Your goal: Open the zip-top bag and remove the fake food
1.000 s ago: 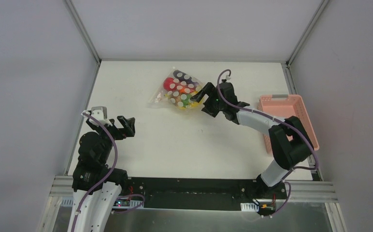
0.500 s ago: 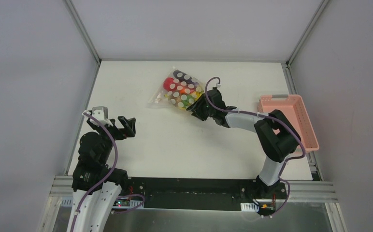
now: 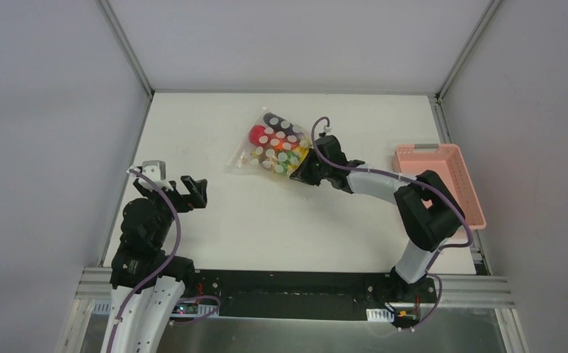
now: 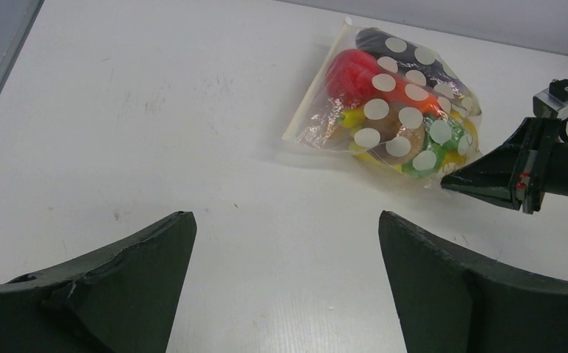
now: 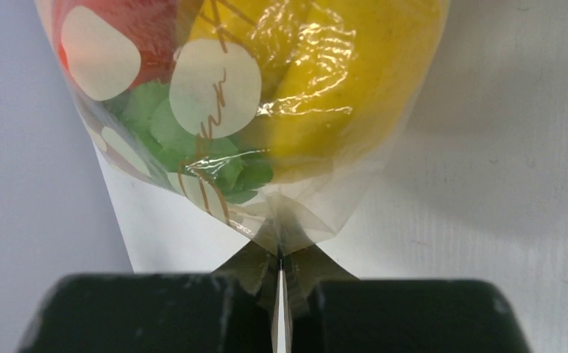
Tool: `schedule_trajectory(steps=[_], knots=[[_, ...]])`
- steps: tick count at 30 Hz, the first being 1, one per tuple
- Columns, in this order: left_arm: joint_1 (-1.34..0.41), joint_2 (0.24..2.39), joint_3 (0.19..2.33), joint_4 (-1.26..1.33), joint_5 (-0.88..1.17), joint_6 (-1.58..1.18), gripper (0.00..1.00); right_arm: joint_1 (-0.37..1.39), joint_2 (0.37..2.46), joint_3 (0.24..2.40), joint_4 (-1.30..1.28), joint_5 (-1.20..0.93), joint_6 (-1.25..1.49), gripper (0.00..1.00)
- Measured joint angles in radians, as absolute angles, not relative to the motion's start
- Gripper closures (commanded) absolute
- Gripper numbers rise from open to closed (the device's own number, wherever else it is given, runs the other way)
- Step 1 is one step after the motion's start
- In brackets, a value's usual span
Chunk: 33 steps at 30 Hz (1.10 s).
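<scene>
The zip-top bag (image 3: 274,145), clear with white dots, lies on the white table at the back middle, its right corner lifted. Inside it shows the fake food (image 4: 393,110): a red piece, a dark purple one, green and yellow pieces. My right gripper (image 3: 301,168) is shut on the bag's lower right corner; in the right wrist view the plastic (image 5: 281,228) is pinched between the fingers, with a yellow banana (image 5: 340,88) and green piece just beyond. My left gripper (image 3: 194,193) stands open near the table's left side, well short of the bag (image 4: 391,103), nothing between its fingers.
A pink slotted basket (image 3: 443,184) stands at the table's right edge, behind the right arm's elbow. Grey walls close in the table on the left, back and right.
My right gripper moved in to the bag's right corner, shut on it and tugged it, so the bag shifted and tilted slightly. The left arm stayed put.
</scene>
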<state>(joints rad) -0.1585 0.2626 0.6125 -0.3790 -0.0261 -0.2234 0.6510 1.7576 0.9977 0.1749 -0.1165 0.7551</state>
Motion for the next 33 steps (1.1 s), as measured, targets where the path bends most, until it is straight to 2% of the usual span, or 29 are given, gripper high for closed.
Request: schedule_trajectory(steps=[6, 12, 16, 21, 23, 24, 27, 30, 33], knots=[[-0.159, 0.276, 0.612, -0.379, -0.022, -0.223, 0.0, 0.633, 1.678, 1.024, -0.077, -0.173, 0.552, 1.0], [-0.159, 0.314, 0.613, -0.38, 0.018, -0.223, 0.0, 0.575, 1.555, 1.019, -0.303, -0.067, 0.419, 0.97], [-0.159, 0.363, 0.613, -0.381, 0.053, -0.223, 0.0, 0.476, 1.474, 0.988, -0.353, 0.029, 0.4, 0.84], [-0.159, 0.443, 0.624, -0.384, 0.129, -0.223, 0.0, 0.379, 1.397, 0.947, -0.366, 0.14, 0.415, 0.57], [-0.159, 0.478, 0.634, -0.386, 0.159, -0.223, 0.0, 0.381, 1.365, 0.936, -0.366, 0.155, 0.428, 0.42], [-0.159, 0.499, 0.641, -0.386, 0.176, -0.224, 0.0, 0.384, 1.344, 0.928, -0.365, 0.158, 0.437, 0.3], [-0.159, 0.578, 0.673, -0.384, 0.21, -0.237, 0.0, 0.387, 1.248, 0.88, -0.352, 0.155, 0.473, 0.11], [-0.159, 0.702, 0.729, -0.371, 0.249, -0.266, 0.0, 0.387, 1.131, 0.812, -0.324, 0.146, 0.522, 0.01], [-0.159, 0.863, 0.805, -0.337, 0.293, -0.303, 0.0, 0.387, 1.029, 0.735, -0.281, 0.13, 0.577, 0.0]])
